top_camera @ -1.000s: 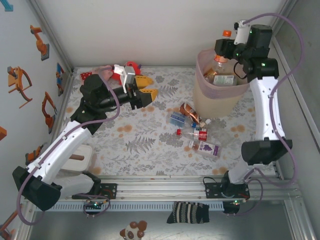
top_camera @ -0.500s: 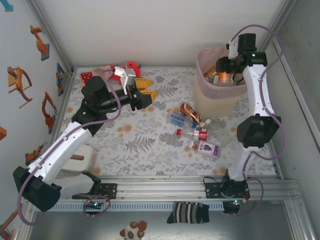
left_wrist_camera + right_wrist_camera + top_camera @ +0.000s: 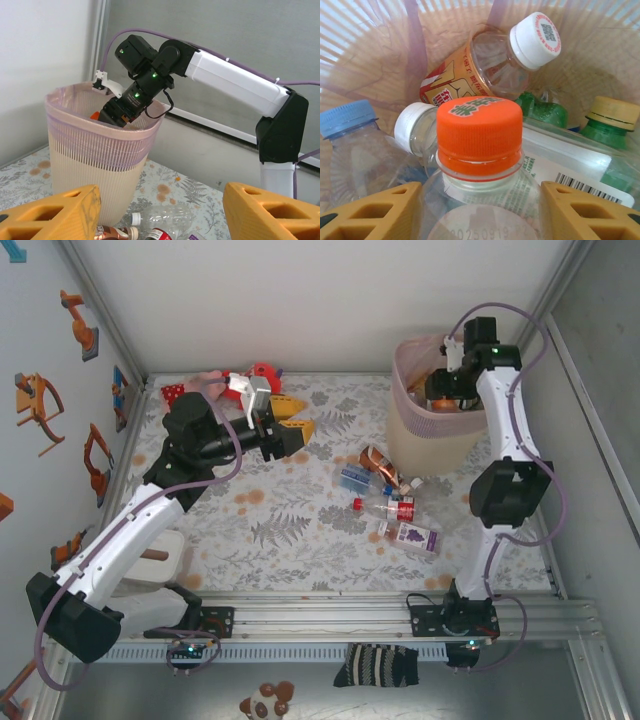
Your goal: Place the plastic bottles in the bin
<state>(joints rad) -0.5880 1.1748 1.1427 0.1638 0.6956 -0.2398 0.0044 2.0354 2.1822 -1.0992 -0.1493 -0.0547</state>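
Seeing left gripper (image 3: pixel 296 417) hovering over the far-left part of the table (image 3: pixel 300 540), fingers spread wide, nothing in them. Spotting loose plastic bottles (image 3: pixel 392 508) clustered mid-table, just left of the bin (image 3: pixel 425 445). Finding right gripper (image 3: pixel 447 392) down inside the bin, clamped on an orange-capped bottle (image 3: pixel 479 135) above several bottles lying in there. Reading this as the drop step. Next: let go, lift clear of the rim without snagging it, then go for the cluster.
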